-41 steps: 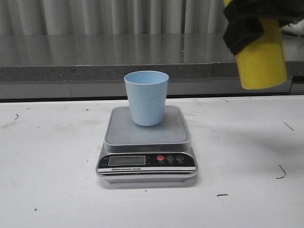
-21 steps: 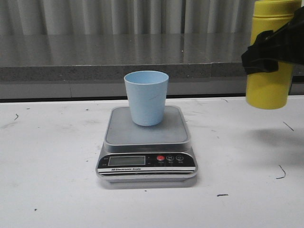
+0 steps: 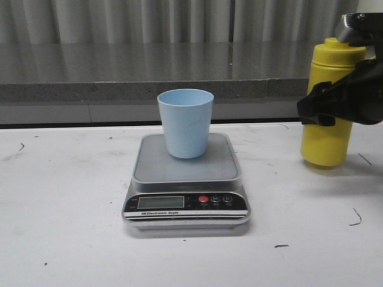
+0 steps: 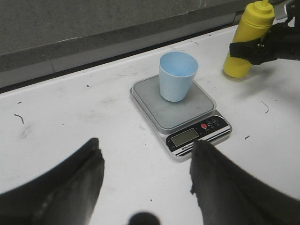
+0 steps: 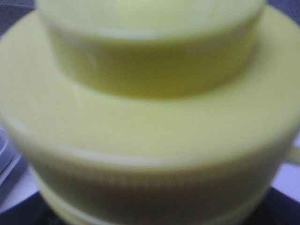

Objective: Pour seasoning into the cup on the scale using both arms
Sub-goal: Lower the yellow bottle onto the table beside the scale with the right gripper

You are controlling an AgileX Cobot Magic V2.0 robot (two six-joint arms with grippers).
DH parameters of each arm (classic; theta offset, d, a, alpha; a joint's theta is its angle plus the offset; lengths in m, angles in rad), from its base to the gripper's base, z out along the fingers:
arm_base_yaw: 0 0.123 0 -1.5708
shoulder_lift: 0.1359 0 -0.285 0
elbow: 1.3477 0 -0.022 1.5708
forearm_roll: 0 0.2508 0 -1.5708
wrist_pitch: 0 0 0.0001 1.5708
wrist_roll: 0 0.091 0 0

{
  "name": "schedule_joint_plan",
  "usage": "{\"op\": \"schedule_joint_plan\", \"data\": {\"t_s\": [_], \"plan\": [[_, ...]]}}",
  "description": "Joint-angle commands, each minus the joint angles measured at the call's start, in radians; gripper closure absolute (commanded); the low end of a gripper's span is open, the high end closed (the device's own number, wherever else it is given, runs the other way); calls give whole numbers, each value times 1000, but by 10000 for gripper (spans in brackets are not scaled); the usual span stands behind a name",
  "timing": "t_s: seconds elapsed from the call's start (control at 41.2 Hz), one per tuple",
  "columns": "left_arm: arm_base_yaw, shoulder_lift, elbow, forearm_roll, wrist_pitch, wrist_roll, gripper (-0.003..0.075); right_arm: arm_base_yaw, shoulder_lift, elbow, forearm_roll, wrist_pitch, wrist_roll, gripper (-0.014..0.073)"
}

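Right gripper [image 3: 320, 107] clamps yellow bottle [image 3: 326, 137], upright on table [image 3: 72, 239] beside scale [image 3: 185, 191]. Left gripper [image 4: 145, 183] part open, empty. Cup [image 3: 185, 122] on scale looks empty. Next likely: uncap, tilt over cup.

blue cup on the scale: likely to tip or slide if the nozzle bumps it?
The cup is probably light: it looks like thin plastic and appears empty in the left wrist view. It tapers to a narrow base, so a knock near the rim could tip it. The scale platform looks smooth, so a low nudge might slide it instead.
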Motion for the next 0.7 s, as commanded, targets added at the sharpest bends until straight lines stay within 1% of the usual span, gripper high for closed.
{"op": "schedule_joint_plan", "data": {"t_s": [0.0, 0.121, 0.17, 0.243, 0.34, 0.388, 0.534, 0.679], "plan": [[0, 4, -23, -2, -77, -5, 313, -6, -21, -41, 13, -155, -20, 318], [0, 4, -23, -2, -77, -5, 313, -6, 10, -57, 12, -155, -21, 309], [0, 4, -23, -2, -77, -5, 313, -6, 15, -58, 11, -155, -21, 277], [0, 4, -23, -2, -77, -5, 313, -6, 15, -58, 0, -145, -21, 186], [0, 4, -23, -2, -77, -5, 313, -6, 15, -58, -4, -133, -21, 36], [0, 4, -23, -2, -77, -5, 313, -6, 15, -58, -4, -121, -21, -19], [0, 4, -23, -2, -77, -5, 313, -5, 6, -56, -6, -68, -21, 1], [0, 4, -23, -2, -77, -5, 313, -4, -35, -54, -6, 53, -18, 1]]}}
